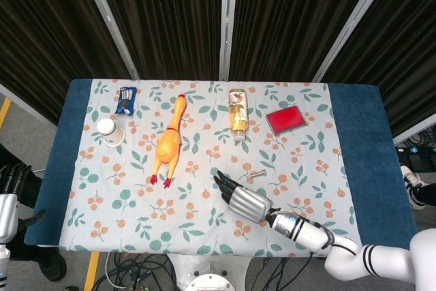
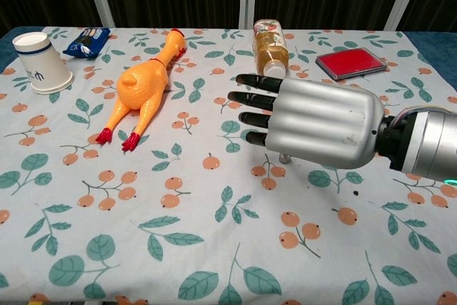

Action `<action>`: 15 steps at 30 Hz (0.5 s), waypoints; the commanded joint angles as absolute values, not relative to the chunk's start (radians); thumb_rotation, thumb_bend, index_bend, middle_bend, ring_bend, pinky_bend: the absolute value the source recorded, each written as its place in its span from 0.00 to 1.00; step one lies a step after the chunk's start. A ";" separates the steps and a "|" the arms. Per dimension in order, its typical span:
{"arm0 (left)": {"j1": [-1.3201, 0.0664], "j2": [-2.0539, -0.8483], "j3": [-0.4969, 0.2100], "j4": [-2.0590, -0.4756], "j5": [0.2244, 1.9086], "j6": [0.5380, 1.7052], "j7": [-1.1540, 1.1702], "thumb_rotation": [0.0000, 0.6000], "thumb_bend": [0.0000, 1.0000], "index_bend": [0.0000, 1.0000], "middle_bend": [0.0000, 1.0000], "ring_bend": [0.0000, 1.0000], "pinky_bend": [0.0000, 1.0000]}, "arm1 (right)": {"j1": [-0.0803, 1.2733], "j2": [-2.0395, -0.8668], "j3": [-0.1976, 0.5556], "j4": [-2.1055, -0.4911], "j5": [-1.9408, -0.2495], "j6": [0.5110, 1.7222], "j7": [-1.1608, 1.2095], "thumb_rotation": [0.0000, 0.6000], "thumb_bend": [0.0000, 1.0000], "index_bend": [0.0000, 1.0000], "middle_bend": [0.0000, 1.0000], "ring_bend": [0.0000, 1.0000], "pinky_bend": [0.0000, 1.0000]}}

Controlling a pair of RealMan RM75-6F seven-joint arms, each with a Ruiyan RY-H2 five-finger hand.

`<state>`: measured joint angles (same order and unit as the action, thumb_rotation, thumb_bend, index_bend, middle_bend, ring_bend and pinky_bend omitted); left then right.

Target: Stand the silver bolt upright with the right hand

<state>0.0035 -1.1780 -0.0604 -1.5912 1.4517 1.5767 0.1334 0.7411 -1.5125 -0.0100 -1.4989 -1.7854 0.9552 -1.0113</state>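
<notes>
My right hand hovers flat over the floral tablecloth, fingers stretched straight and apart, holding nothing. Head view: the silver bolt lies on its side at about 1 o'clock from my hand, just beside the fingertips, clear of them. Chest view: my palm covers nearly all of the bolt; only its end peeks out under the lower edge of the hand, so this view cannot tell me whether it lies flat.

Left hand shows only in the head view, at the 9 o'clock edge of frame, off the table, dark fingers pointing up; whether they are spread or curled I cannot tell.

Rubber chicken at 10 o'clock from my right hand, bottle at 12, red pad at 1. Paper cup and blue snack packet sit close together at the far 10 o'clock corner.
</notes>
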 commanded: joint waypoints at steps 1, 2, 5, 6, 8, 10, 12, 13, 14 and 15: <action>0.003 -1.177 -0.061 -1.592 1.452 1.576 0.135 1.00 0.00 0.11 0.09 0.00 0.00 | 0.734 -1.500 -0.003 -1.525 -1.782 0.976 -0.985 1.00 0.36 0.24 0.22 0.00 0.00; 0.002 -1.177 -0.061 -1.592 1.452 1.575 0.136 1.00 0.00 0.11 0.09 0.00 0.00 | 0.728 -1.493 0.001 -1.538 -1.778 0.988 -0.968 1.00 0.36 0.24 0.22 0.00 0.00; 0.000 -1.176 -0.062 -1.593 1.454 1.575 0.137 1.00 0.00 0.11 0.09 0.00 0.00 | 0.706 -1.460 0.025 -1.603 -1.730 1.025 -0.879 1.00 0.34 0.22 0.22 0.00 0.00; 0.000 -1.176 -0.063 -1.594 1.454 1.575 0.138 1.00 0.00 0.11 0.09 0.00 0.00 | 0.699 -1.447 0.036 -1.628 -1.702 1.030 -0.839 1.00 0.33 0.22 0.22 0.00 0.00; -0.001 -1.174 -0.063 -1.596 1.455 1.576 0.138 1.00 0.00 0.11 0.09 0.00 0.00 | 0.688 -1.415 0.070 -1.680 -1.625 1.034 -0.738 1.00 0.29 0.22 0.22 0.00 0.00; 0.000 -1.173 -0.062 -1.598 1.455 1.576 0.141 1.00 0.00 0.11 0.09 0.00 0.00 | 0.681 -1.391 0.106 -1.707 -1.553 1.034 -0.641 1.00 0.25 0.24 0.22 0.00 0.00; 0.000 -1.172 -0.062 -1.600 1.455 1.575 0.143 1.00 0.00 0.11 0.09 0.00 0.00 | 0.683 -1.376 0.133 -1.710 -1.492 1.017 -0.573 1.00 0.23 0.27 0.22 0.00 0.00; -0.001 -1.172 -0.061 -1.601 1.455 1.574 0.145 1.00 0.00 0.11 0.09 0.00 0.00 | 0.687 -1.368 0.146 -1.707 -1.457 1.000 -0.536 1.00 0.22 0.29 0.22 0.00 0.00; -0.001 -1.171 -0.062 -1.603 1.455 1.574 0.146 1.00 0.00 0.11 0.09 0.00 0.00 | 0.693 -1.363 0.156 -1.703 -1.431 0.982 -0.509 1.00 0.22 0.30 0.23 0.00 0.00; -0.001 -1.171 -0.062 -1.604 1.456 1.574 0.148 1.00 0.00 0.11 0.09 0.00 0.00 | 0.700 -1.360 0.164 -1.697 -1.405 0.962 -0.484 1.00 0.21 0.32 0.23 0.00 0.00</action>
